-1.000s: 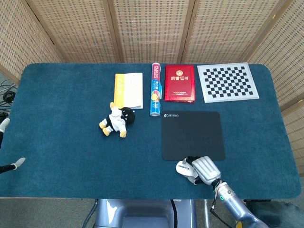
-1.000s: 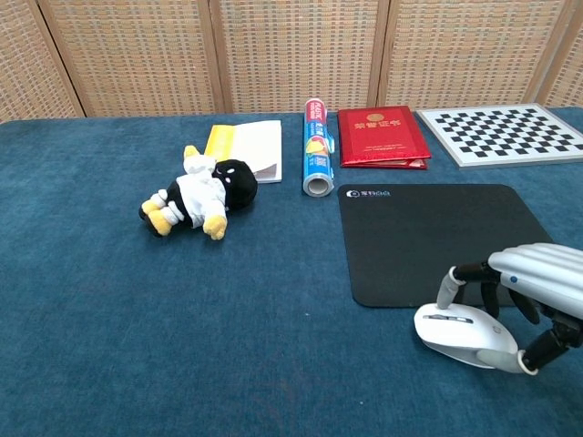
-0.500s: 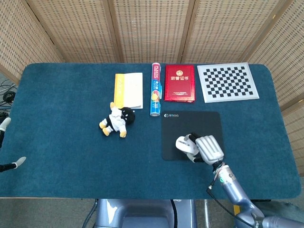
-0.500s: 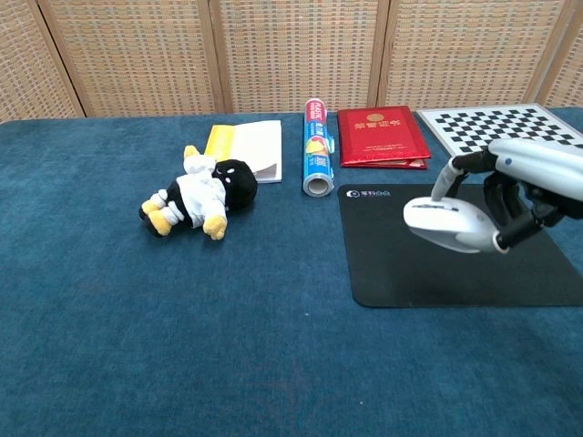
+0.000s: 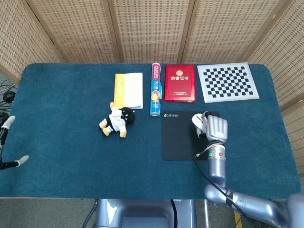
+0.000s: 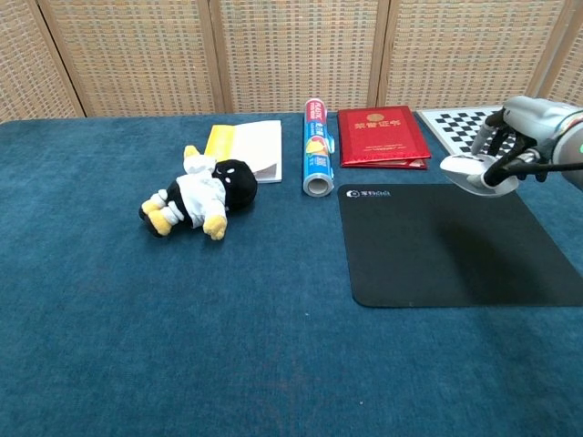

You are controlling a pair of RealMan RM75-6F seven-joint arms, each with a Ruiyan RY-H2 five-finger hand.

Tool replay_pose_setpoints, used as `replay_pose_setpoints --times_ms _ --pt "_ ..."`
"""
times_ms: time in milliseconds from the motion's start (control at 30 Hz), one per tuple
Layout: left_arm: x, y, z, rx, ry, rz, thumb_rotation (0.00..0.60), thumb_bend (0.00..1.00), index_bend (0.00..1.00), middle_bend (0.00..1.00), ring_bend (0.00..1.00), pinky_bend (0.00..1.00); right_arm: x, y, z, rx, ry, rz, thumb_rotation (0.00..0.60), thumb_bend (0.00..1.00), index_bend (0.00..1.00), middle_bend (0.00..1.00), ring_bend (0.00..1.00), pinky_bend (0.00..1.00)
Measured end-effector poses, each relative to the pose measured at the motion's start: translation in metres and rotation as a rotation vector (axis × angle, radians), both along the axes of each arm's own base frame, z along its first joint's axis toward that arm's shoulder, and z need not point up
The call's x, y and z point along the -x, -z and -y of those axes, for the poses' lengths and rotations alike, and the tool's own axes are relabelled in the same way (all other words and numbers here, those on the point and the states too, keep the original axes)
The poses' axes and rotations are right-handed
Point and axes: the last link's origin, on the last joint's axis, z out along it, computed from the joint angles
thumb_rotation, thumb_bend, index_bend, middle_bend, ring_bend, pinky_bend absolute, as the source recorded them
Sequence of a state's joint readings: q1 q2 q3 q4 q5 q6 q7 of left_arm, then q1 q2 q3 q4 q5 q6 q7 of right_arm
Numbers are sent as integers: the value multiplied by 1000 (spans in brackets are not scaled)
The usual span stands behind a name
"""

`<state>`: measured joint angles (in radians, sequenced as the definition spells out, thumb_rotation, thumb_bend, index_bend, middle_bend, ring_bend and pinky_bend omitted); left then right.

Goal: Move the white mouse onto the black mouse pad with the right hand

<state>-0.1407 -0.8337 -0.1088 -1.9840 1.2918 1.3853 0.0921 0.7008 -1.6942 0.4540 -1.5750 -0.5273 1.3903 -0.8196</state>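
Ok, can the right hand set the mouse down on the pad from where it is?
Probably yes. The right hand holds the mouse lifted over the far part of the pad, and the pad is bare beneath it.

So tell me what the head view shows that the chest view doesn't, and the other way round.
Only the head view shows the left robot hand at the table's left edge, holding nothing, the whole checkerboard, and the right forearm running back toward the robot.

Only the chest view shows the gap between the white mouse and the black mouse pad: the mouse is held in the air, its shadow on the pad.

Both show the right robot hand gripping the mouse, the plush toy, booklet, tube and red book.
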Motion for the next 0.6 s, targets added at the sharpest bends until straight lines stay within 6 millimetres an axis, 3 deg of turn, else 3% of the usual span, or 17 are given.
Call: replay_pose_setpoints --times_ms 100,367,600 --pt "2 -3 -2 6 -2 20 600 0 0 0 0 0 -11 14 1 44 95 -33 600 794 462 639 644 640" --pt "9 -9 -7 36 -12 57 600 0 0 0 0 0 -16 47 -6 87 295 -92 600 801 462 639 651 640" --pt "10 -11 -8 42 -8 67 600 0 0 0 0 0 -19 59 -6 82 329 -45 600 801 462 639 652 640"
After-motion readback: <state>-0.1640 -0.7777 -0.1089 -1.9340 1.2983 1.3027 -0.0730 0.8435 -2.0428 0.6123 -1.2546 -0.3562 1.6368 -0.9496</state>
